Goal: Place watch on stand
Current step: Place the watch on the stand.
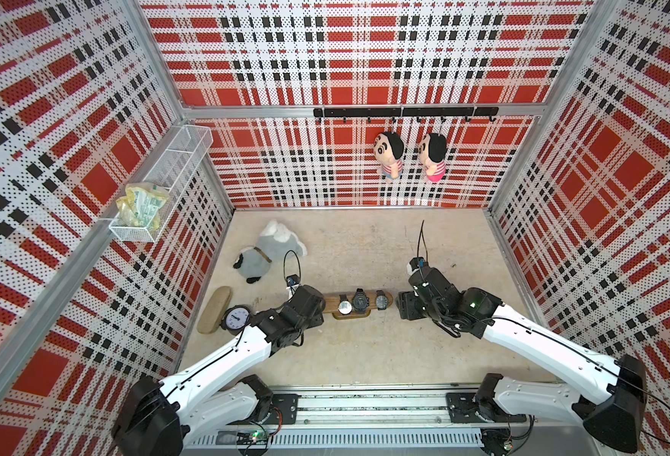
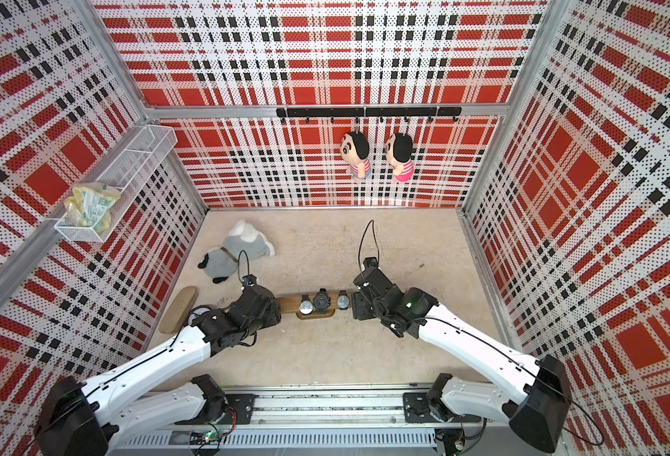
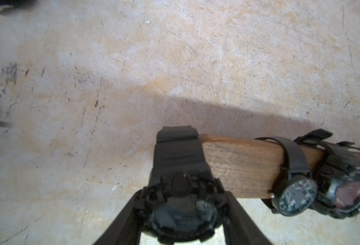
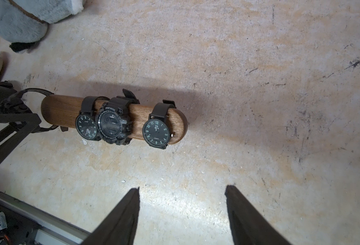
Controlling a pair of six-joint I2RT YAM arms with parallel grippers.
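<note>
The stand (image 1: 331, 307) is a brown wooden bar on a small base in the middle of the floor, seen in both top views. Three dark watches hang on the bar (image 4: 68, 110): a round-faced one (image 4: 85, 127), a chunky sport one (image 4: 111, 125) and another round one (image 4: 156, 131). My left gripper (image 3: 182, 212) is shut on a chunky black watch (image 3: 181, 207) at the bar's left end. Its strap (image 3: 177, 144) loops right at the bar's tip. My right gripper (image 4: 182, 191) stands open over bare floor just off the bar's right end.
A black alarm clock (image 1: 235, 318) and a beige oval board (image 1: 214, 310) lie left of the left arm. A grey plush toy (image 1: 266, 252) lies behind them. A wire basket (image 1: 159, 185) hangs on the left wall, and two dolls (image 1: 388, 154) hang on the back wall.
</note>
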